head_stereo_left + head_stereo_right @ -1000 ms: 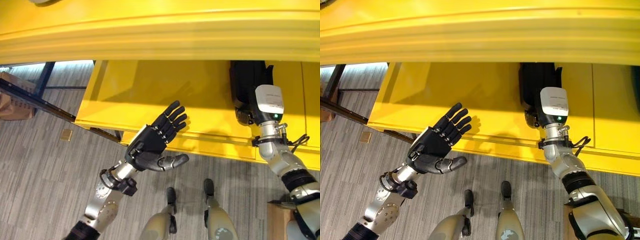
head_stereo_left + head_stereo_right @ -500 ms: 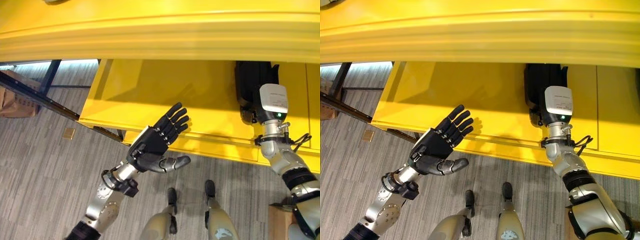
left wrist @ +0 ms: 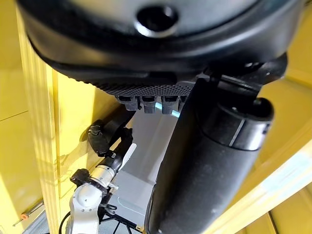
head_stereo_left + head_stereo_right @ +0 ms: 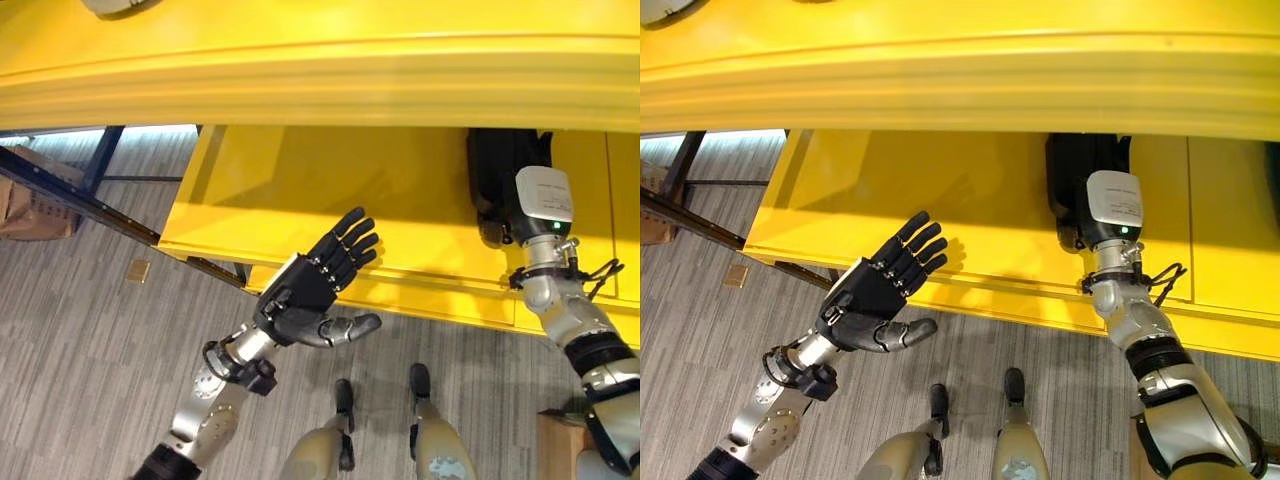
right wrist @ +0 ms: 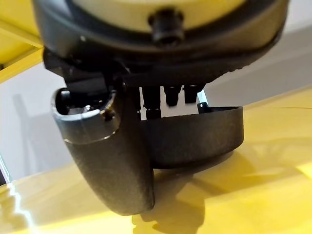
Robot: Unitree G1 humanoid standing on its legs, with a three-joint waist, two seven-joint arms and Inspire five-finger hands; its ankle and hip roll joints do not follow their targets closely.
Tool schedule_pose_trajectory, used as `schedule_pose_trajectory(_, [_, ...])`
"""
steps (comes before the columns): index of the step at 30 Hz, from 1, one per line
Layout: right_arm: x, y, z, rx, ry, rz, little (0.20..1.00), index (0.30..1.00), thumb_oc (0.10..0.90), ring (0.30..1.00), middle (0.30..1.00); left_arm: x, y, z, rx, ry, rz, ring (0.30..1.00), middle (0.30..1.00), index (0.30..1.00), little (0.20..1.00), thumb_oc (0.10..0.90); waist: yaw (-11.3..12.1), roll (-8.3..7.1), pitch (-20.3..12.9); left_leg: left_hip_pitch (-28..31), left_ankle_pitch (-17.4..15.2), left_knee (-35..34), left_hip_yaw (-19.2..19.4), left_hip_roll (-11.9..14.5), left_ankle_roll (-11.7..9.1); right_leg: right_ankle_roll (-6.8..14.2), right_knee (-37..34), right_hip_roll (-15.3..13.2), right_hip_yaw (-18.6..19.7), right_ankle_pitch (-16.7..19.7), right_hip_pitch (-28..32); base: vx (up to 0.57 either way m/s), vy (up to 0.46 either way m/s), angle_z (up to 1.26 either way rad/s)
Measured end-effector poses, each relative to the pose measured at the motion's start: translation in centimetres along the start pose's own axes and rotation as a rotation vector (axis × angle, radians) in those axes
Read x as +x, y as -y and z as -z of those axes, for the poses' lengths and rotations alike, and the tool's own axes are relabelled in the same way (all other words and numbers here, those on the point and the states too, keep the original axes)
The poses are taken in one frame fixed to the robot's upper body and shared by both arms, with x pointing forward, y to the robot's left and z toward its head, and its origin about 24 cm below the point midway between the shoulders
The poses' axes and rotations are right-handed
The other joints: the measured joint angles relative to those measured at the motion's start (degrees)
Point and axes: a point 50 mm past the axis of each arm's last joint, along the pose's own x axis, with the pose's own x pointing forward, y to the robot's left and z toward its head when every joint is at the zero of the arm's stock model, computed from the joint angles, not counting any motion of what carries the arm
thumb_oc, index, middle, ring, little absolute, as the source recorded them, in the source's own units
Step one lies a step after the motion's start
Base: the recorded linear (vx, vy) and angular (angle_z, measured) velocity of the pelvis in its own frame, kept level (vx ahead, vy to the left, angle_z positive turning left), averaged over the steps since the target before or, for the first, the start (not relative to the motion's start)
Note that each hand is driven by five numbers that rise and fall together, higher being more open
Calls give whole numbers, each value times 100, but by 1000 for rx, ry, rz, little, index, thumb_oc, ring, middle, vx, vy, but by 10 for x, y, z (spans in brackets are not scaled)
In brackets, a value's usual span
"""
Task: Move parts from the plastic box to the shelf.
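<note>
Overhead: broad glossy yellow metal shelf beam (image 4: 320,70), running across the whole top of both eye views.
Lower level: flat yellow shelf board (image 4: 330,190) under that beam, with a raised front lip along its near edge.
Left hand (image 4: 300,295): raised in front of the lip, palm turned sideways, holding nothing.
Left fingers (image 4: 350,240): straight and spread wide, tips over the front lip of the board; no contact with it to be made out.
Left thumb (image 4: 345,327): stretched out sideways, well apart from the fingers, over the floor.
Right hand (image 5: 107,161): reached in onto the lower board, far to the right, under the beam.
Right fingers: short dark ends visible in the right wrist view, above the part; opening, already mostly spread.
Right thumb: dark and thick, standing in front of one end of the part; touching it or just beside it, impossible to say.
Part: black curved plastic piece (image 5: 195,134), lying on the yellow board just past the thumb, casting a shadow on the glossy surface.
Floor: grey striped carpet (image 4: 80,350) below the shelf.
Left background: dark blue metal rail (image 4: 80,195) slanting under the shelf, brown cardboard box (image 4: 30,205) beside it.
</note>
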Motion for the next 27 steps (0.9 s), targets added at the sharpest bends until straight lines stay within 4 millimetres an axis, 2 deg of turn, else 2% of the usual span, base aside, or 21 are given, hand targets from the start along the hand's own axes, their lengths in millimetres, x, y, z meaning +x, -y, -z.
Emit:
schedule_pose_trajectory(4, [-5, -1, 0, 13, -8, -27, 1000, 1000, 900, 1000, 1000, -1, 0, 2, -7, -9, -4, 1000, 1000, 1000, 1000, 900, -9, -11, 4, 112, -2, 1, 10, 1, -27, -17, 0, 2, 6, -10, 107, 0, 0, 0])
schedule_pose_trajectory(6, [-19, -3, -8, 42, 24, -43, 1000, 1000, 900, 1000, 1000, -1, -1, 1, -8, -14, -6, 1000, 1000, 1000, 1000, 900, -19, -78, 15, 132, -13, 2, 8, 13, -32, -25, 2, 16, 20, -16, 131, 0, 0, 0])
schedule_pose_trajectory(10, [-47, -21, -5, 43, 17, -121, 1000, 1000, 900, 1000, 1000, -10, -2, 3, -7, -26, -40, 1000, 1000, 1000, 1000, 900, -20, -234, 29, 271, -63, 2, 27, 8, -28, -17, 1, 12, 47, -49, 262, 22, 7, -2])
schedule_pose_trajectory(12, [-53, -26, -4, 22, 26, -140, 1000, 1000, 900, 1000, 1000, -11, -3, 2, -4, -23, -43, 1000, 1000, 1000, 1000, 900, -30, -264, 27, 281, -72, 1, 30, -3, -14, -10, 1, 0, 77, -54, 263, 17, 19, -5])
schedule_pose_trajectory(22, [-59, -27, -5, -37, 70, -103, 1000, 1000, 900, 1000, 1000, -13, -2, 2, -8, -24, -34, 1000, 1000, 1000, 1000, 900, -34, -262, 27, 310, -77, 1, 114, -3, -8, -10, 1, 3, 146, -52, 265, 6, 7, -2])
schedule_pose_trajectory(27, [-63, -25, -6, -118, 119, -22, 1000, 1000, 900, 1000, 1000, -13, 0, 1, -8, -19, -29, 1000, 1000, 1000, 1000, 900, -36, -260, 26, 315, -77, 1, 126, -3, -8, -12, 1, 3, 156, -47, 265, 0, 0, 0])
